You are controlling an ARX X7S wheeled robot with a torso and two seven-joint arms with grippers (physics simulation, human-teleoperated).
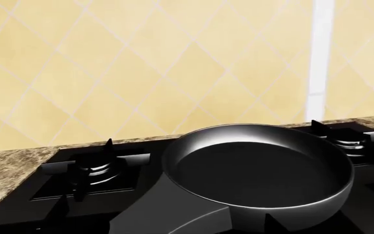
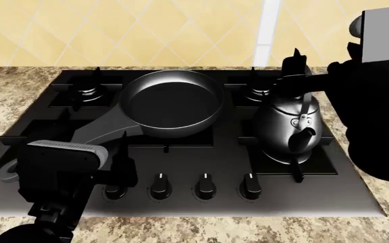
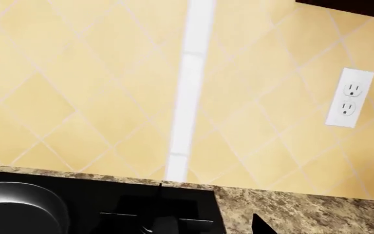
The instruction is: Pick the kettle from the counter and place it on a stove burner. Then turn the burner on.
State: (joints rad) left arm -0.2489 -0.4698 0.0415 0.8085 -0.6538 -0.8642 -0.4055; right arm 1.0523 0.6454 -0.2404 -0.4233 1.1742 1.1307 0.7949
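Note:
The dark-steel kettle stands upright on the front right stove burner of the black hob, spout toward me. My right gripper is at the top of the kettle's arched handle. Its jaws look spread, with the top of the handle between them. Only one fingertip shows in the right wrist view, and the top of the kettle's handle is at the bottom of that view. My left gripper hovers low over the hob's front left, beside the knobs, and looks open and empty. Its fingers do not show in the left wrist view.
A wide frying pan sits at the hob's back middle, handle toward my left gripper; it fills the left wrist view. A row of knobs lines the hob's front. Speckled counter surrounds the hob. A wall outlet is at back right.

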